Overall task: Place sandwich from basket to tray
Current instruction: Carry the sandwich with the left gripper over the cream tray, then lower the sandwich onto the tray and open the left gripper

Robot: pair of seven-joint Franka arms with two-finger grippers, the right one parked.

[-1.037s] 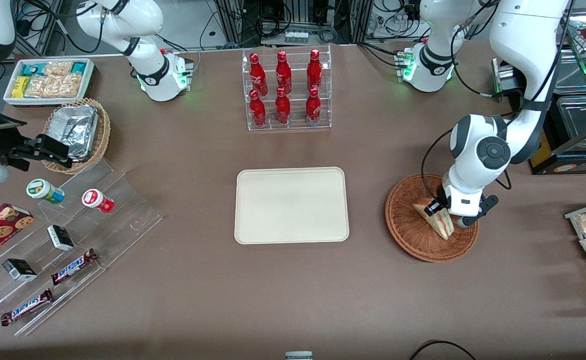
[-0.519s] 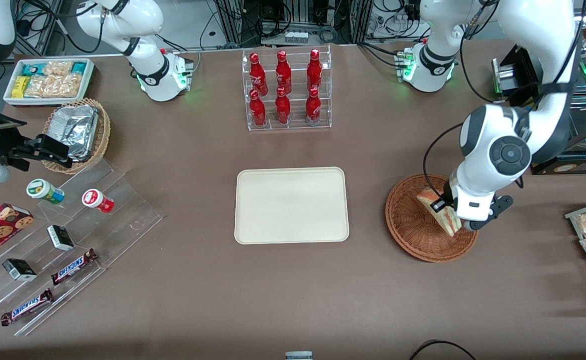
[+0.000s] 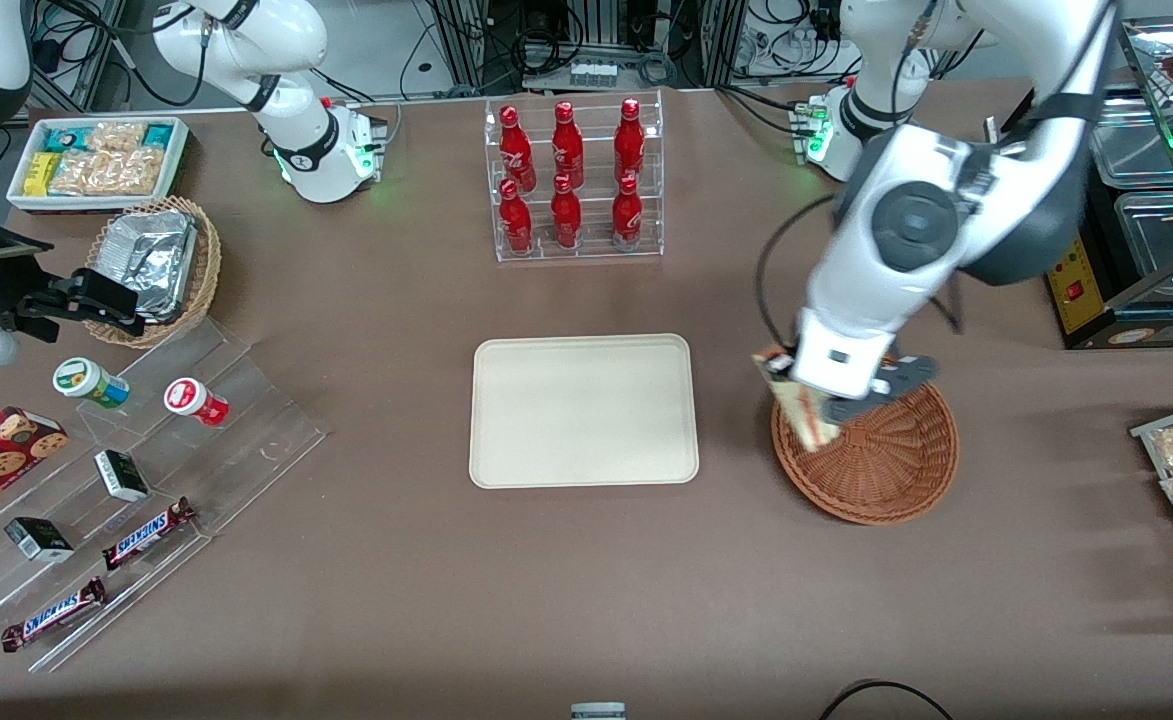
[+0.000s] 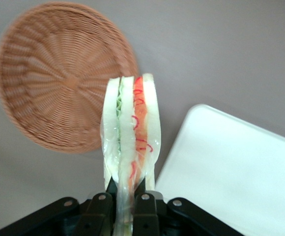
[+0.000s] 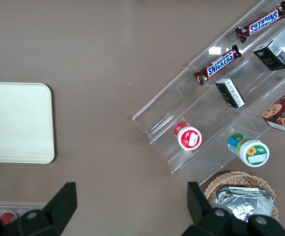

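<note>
1. The basket [image 3: 881,470] is rough woven wicker.
2. The tray [image 3: 584,410] looks like smooth matt plastic.
3. The sandwich [image 4: 131,130] wears glossy clear wrap, gripped by the black plastic tool [image 4: 125,199].
4. The tabletop [image 3: 546,590] is matt.

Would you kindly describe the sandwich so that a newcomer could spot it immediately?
Start at the round reddish-brown wicker basket beside the flat cream rectangular tray. Above the basket's tray-side rim hangs the working arm's end effector, shut on a triangular pale-bread sandwich. Its red and green filling stripes, wrapped in clear film, mark it out.
</note>
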